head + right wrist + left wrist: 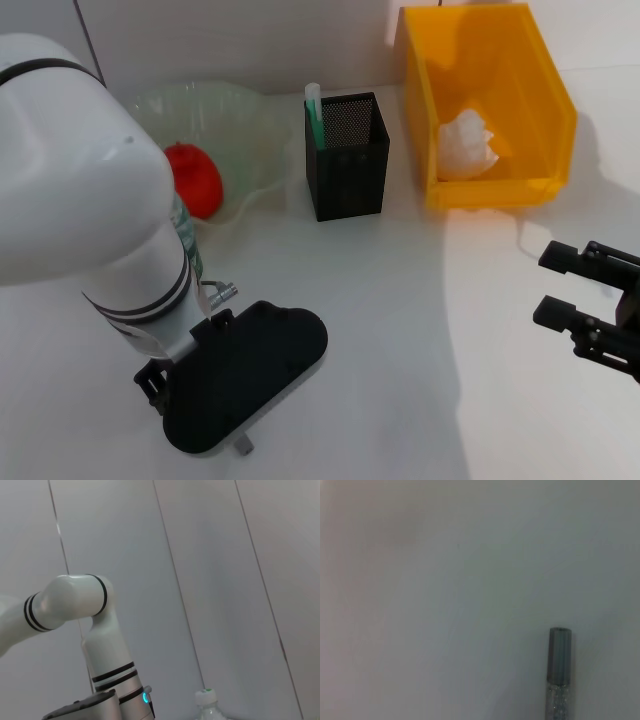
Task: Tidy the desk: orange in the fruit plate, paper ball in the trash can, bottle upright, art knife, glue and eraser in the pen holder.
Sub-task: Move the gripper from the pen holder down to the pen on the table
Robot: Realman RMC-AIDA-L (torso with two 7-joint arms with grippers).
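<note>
Nearest the robot, the left arm bends low over the near-left part of the white surface (400,330), its black wrist housing facing down; the left gripper (243,443) is hidden beneath that housing, so whether its fingers are open or closed cannot be told. The left wrist view shows a glue stick (559,675) with a grey cap and a clear glittery body lying on the surface just below that arm. At the near-right edge the right gripper (560,288) hovers above the surface with its two black fingers (565,258) spread apart, holding nothing. Behind the left arm, a bottle (209,703) stands upright with its white cap uppermost, seen in the right wrist view. Farther back, near the middle of the far edge, the black mesh pen holder (347,160) stands upright with a green-and-white art knife (313,112) poking out of its left corner. To its left the orange (192,178) lies in the pale-green fruit plate (255,120). At the far-right corner the paper ball (467,145) rests inside the orange-yellow trash can (550,100).
</note>
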